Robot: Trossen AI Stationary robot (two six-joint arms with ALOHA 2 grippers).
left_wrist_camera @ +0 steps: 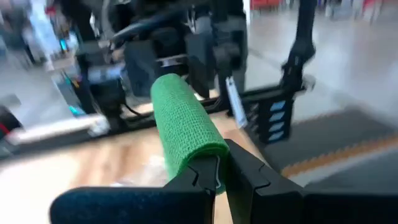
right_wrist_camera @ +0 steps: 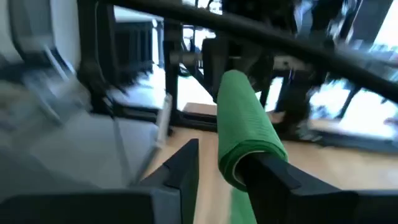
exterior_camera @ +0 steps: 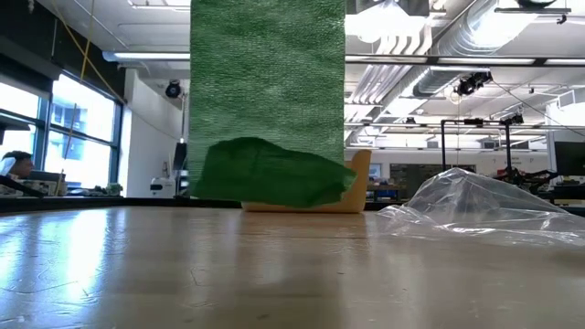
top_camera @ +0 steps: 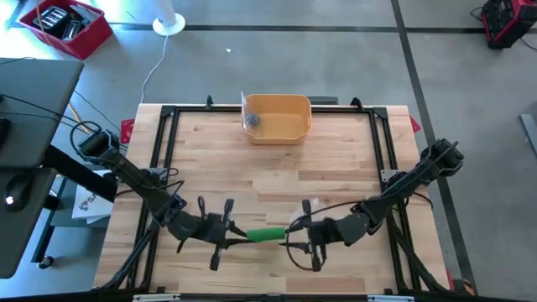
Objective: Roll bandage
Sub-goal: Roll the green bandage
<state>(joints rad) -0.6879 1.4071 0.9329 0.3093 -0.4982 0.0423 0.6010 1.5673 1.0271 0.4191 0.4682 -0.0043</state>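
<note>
green bandage (top_camera: 267,235) roll, left gripper (top_camera: 237,234) clamped on it, right gripper (top_camera: 293,228) parted, no legible writing

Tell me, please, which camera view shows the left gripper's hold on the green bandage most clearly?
The left wrist view: the left gripper is shut on one end of the green bandage. The high view shows it small. The right wrist view shows the opposite end. The low view shows only hanging bandage.

A light wooden table (top_camera: 268,180) carries everything. A yellow tub (top_camera: 278,117) sits at its far edge. Crumpled clear plastic (exterior_camera: 475,208) lies nearer than the tub.
</note>
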